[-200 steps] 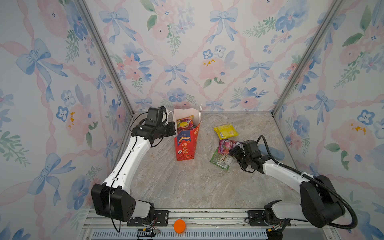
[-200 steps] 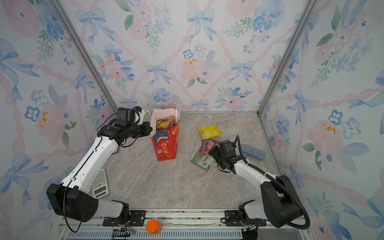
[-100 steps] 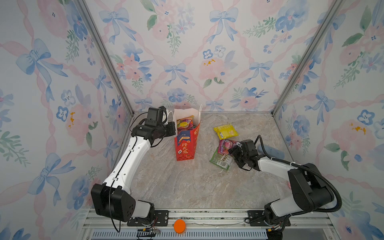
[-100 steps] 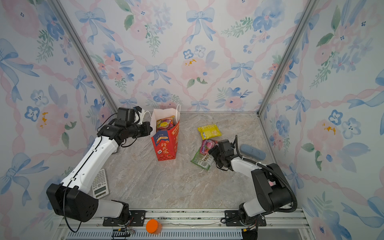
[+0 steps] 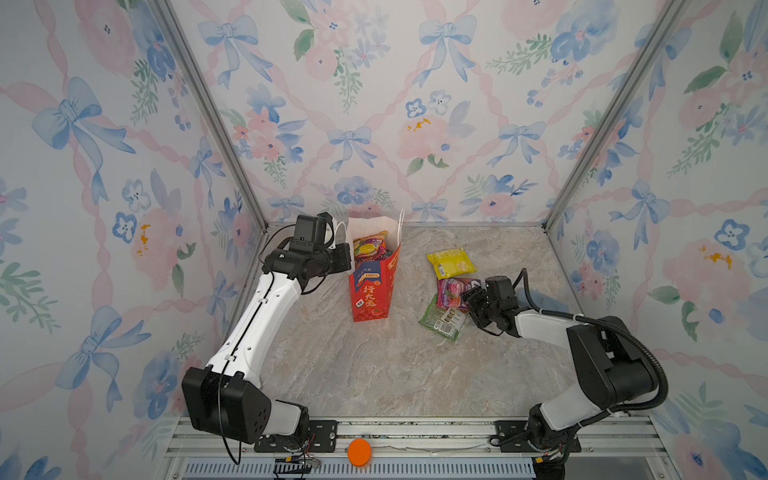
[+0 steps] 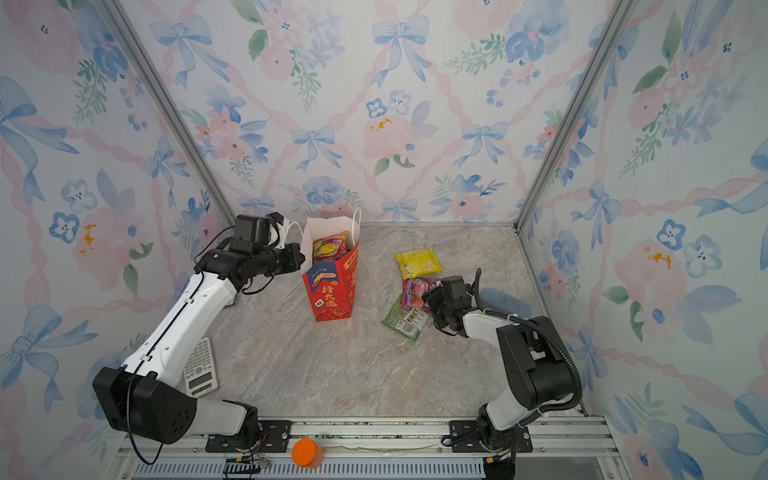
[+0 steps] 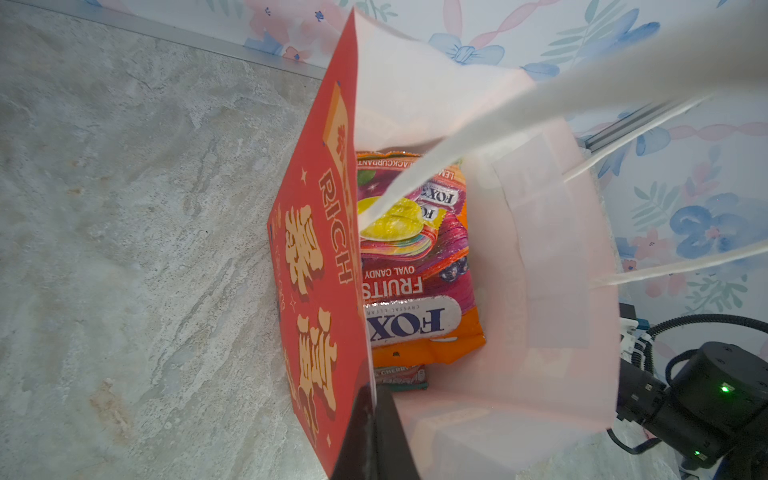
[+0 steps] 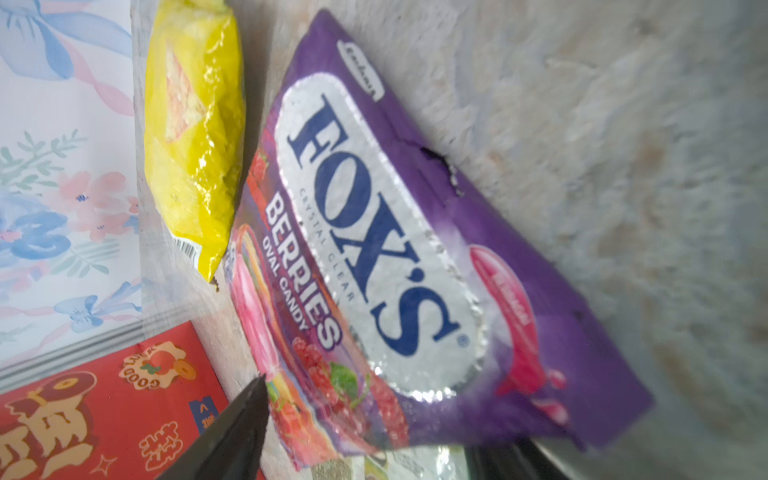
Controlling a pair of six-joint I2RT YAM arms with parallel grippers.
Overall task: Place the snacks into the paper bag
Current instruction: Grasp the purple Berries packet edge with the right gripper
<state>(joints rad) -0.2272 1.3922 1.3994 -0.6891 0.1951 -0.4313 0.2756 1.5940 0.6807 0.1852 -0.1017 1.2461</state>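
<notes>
Three snacks are lying loose on the table point(image 5: 374, 365) in both top views: one yellow packet point(image 5: 450, 262) farthest, one purple packet point(image 5: 451, 291) in the middle, and one green packet point(image 5: 441, 322) nearest, with the purple one overlapping the green one. One paper bag point(image 5: 374, 291) is standing upright well to their left, its mouth open and bright wrappers showing inside. The right gripper point(image 5: 471, 297) is sitting low at the purple packet's right edge, so that packet is lying directly to its left. The packet's long axis seems to run left to right toward the bag, though foreshortening makes this uncertain. The right arm is by far the nearer one. The left gripper point(image 5: 348, 255) is pressing against the bag's left rim.

Seen from the left wrist, the left gripper's jaws are standing clamped together on the bag's red wall, holding the mouth open. Two packets are showing inside: an orange FOX'S packet point(image 7: 415, 299) on top and the edge of another packet point(image 7: 399, 376) beneath it.

Seen from the right wrist, the jaws are standing apart with the purple packet's point(image 8: 395, 249) edge between them, so it does not look pinched yet. The yellow packet point(image 8: 195, 137) is lying just beyond it, and the bag point(image 8: 104, 415) is standing farther left, which is likely the way the carry is heading.
</notes>
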